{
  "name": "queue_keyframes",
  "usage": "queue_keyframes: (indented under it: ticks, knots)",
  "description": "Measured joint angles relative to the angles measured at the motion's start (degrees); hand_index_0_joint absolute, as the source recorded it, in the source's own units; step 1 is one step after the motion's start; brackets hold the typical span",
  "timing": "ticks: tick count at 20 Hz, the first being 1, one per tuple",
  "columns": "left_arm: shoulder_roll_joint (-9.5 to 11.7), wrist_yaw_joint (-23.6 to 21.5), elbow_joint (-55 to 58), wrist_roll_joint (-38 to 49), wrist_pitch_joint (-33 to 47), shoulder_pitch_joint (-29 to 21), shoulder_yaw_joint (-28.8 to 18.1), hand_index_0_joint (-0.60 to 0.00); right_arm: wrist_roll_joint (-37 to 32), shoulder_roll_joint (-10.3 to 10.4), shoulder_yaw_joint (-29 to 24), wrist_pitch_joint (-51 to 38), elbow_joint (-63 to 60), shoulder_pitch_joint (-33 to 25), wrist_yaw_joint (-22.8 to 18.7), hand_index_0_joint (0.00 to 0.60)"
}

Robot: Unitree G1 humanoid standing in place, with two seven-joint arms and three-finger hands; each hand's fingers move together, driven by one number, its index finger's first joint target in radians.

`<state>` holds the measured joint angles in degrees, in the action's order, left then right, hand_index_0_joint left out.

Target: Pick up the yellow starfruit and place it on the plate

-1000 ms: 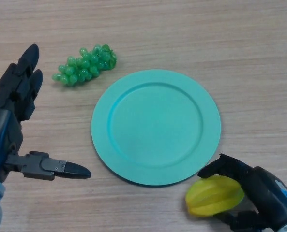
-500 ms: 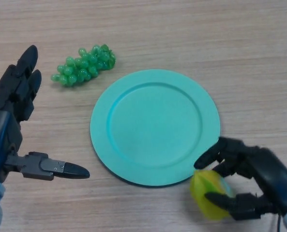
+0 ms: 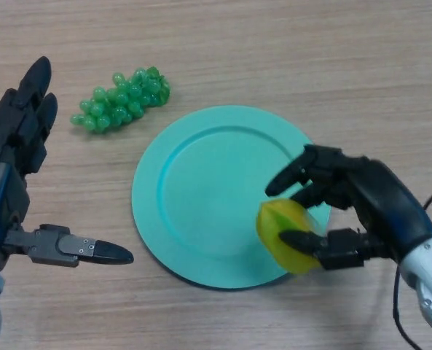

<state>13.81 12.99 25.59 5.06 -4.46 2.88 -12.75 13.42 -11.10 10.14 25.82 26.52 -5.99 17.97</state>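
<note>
Item: yellow ridged plastic starfruit [image 3: 290,235]. Held in my right hand [image 3: 361,200], thumb below and fingers curled over the top; lifted clear of the desk, hanging over the right-hand portion of the plate near its rim.

Item: round teal plastic plate [image 3: 201,189]. Lies flat at the middle of the light wood-grain desk [image 3: 274,51]; nothing rests on it yet.

Item: bunch of green plastic grapes [image 3: 119,100]. Sits on the desk beyond the plate's far-left rim, apart from it; not part of my job.

Item: my left hand [image 3: 15,157]. Idle near the desk's left edge, fingers straight, thumb stretched out, holding nothing.

Status: pick-up done, by my reckoning; carry nearly done. Left: lower the starfruit onto the plate, preferably nearer its centre, loosen my grasp and withdraw.
</note>
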Motion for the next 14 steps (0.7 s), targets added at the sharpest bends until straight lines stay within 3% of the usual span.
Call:
queue_keyframes:
  ticks: [10,11,14]
  knots:
    - [0.0,0.03,1.05,0.06,-0.02,0.78,-2.3,0.0,-4.99,0.13,10.81,0.07,-10.32,-9.93,-7.77,0.6]
    - [0.0,0.03,1.05,0.06,-0.02,0.87,-2.28,0.0,-4.97,0.14,11.13,0.08,-10.33,-10.31,-8.48,0.45]
    - [0.0,0.03,1.04,0.06,-0.02,0.95,-2.29,0.0,-0.46,0.12,11.11,-0.9,-12.82,-10.34,-8.48,0.1]
